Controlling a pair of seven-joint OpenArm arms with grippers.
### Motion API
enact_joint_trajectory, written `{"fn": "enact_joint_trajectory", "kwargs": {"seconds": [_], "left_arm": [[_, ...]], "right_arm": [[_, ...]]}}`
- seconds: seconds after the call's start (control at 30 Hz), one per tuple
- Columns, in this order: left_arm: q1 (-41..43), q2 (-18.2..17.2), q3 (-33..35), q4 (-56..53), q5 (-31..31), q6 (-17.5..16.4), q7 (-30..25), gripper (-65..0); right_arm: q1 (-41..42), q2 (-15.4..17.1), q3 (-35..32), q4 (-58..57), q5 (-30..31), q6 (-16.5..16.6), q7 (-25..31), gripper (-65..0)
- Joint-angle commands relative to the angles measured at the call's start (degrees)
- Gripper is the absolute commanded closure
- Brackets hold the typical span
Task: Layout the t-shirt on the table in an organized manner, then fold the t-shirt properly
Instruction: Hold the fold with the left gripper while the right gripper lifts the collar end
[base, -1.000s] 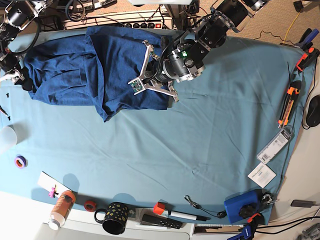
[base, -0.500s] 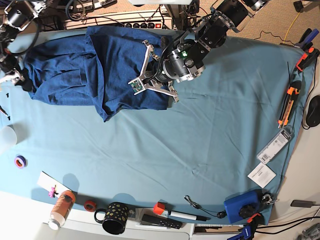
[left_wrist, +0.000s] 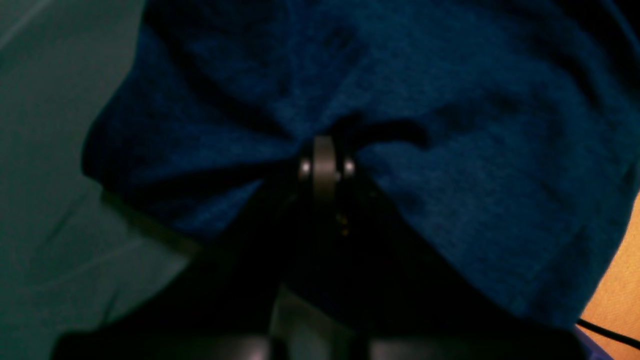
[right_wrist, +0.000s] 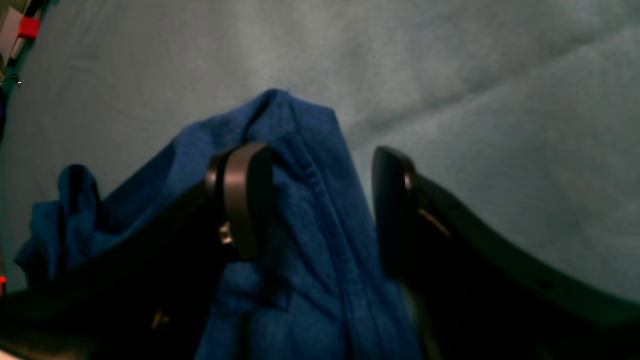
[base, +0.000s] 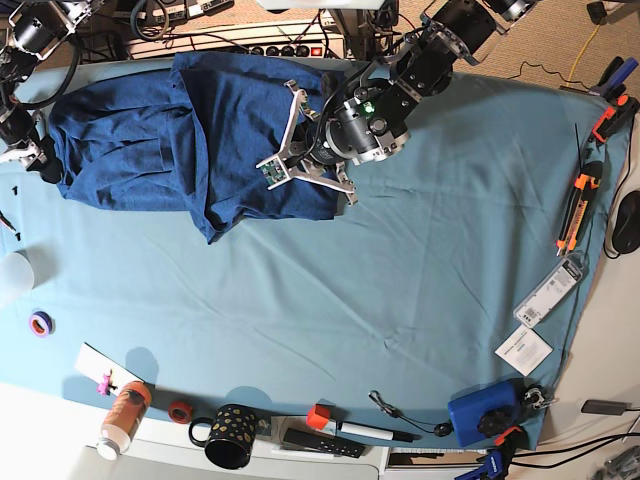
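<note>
Navy fabric fills most of what you see: the t-shirt (base: 190, 135) lies bunched and partly doubled over at the far left part of the desk (base: 400, 290), one flap folded across the body and its lower corner pointing toward the near side.

Your left claw (left_wrist: 325, 165) is pressed together with a fold of the shirt pinched in it; in the left wrist view the cloth puckers right at the tips. From the base view that arm reaches in from the far edge and sits over the shirt's right-hand edge.

Your right claw (right_wrist: 320, 200) stands part open, with a ridge of the shirt's cloth rising between its two fingers (right_wrist: 240, 200); the cloth lies against the one finger and stands apart from the other, so nothing is clamped there. In the base view that arm is at the far left corner, at the shirt's end.

Around you, the middle of the teal cover is bare cloth with faint creases. Along the near edge stand an orange bottle (base: 122, 418), a roll of red tape (base: 179, 411), a black spotted mug (base: 228, 435), a small red block (base: 318, 416) and a marker (base: 375, 432). A purple tape roll (base: 40, 323) lies at the left edge. A blue box (base: 485, 412) sits at the near right corner, with white cards (base: 523, 350) and an orange-handled tool (base: 575, 215) along the right side. All of these are well apart from the shirt.
</note>
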Motion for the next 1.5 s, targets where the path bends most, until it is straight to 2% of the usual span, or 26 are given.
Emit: {"fn": "enact_joint_trajectory", "kwargs": {"seconds": [0.0,0.37,0.4,0.53,0.63,0.73,0.93,1.27,1.47], "left_arm": [[-0.8,0.5,-0.1,1.0,-0.2,0.0,-1.2,0.0],[-0.7,0.5,-0.1,0.9,-0.2,0.0,-1.2,0.0],[-0.7,0.5,-0.1,0.9,-0.2,0.0,-1.2,0.0],[-0.8,0.5,-0.1,0.9,-0.2,0.0,-1.2,0.0],[-0.7,0.5,-0.1,0.9,-0.2,0.0,-1.3,0.0],[-0.8,0.5,-0.1,0.9,-0.2,0.0,-2.1,0.0],[-0.8,0.5,-0.1,0.9,-0.2,0.0,-2.7,0.0],[-1.1,0.6,-0.1,0.9,-0.2,0.0,-3.8,0.0],[-1.1,0.6,-0.1,0.9,-0.2,0.0,-4.2,0.0]], "right_arm": [[0.2,1.3,0.1,0.4,0.8,-0.1,-0.4,-32.0],[1.3,2.2,0.1,0.4,0.8,-0.1,0.7,-32.0],[1.7,2.3,0.1,0.4,0.3,-0.1,0.6,-32.0],[2.4,1.2,0.0,0.4,-8.2,-0.1,0.7,-32.0],[1.9,0.3,0.1,0.4,-8.9,-0.1,0.9,-32.0],[1.9,-0.1,0.0,0.4,-8.0,-0.1,0.0,-32.0],[1.3,-0.2,0.0,0.4,-3.5,-0.1,-6.2,-32.0],[-3.7,-0.2,0.0,0.4,2.9,-0.1,-9.2,-32.0],[-4.0,-0.2,-0.1,0.4,7.9,-0.1,-12.2,-32.0]]}}
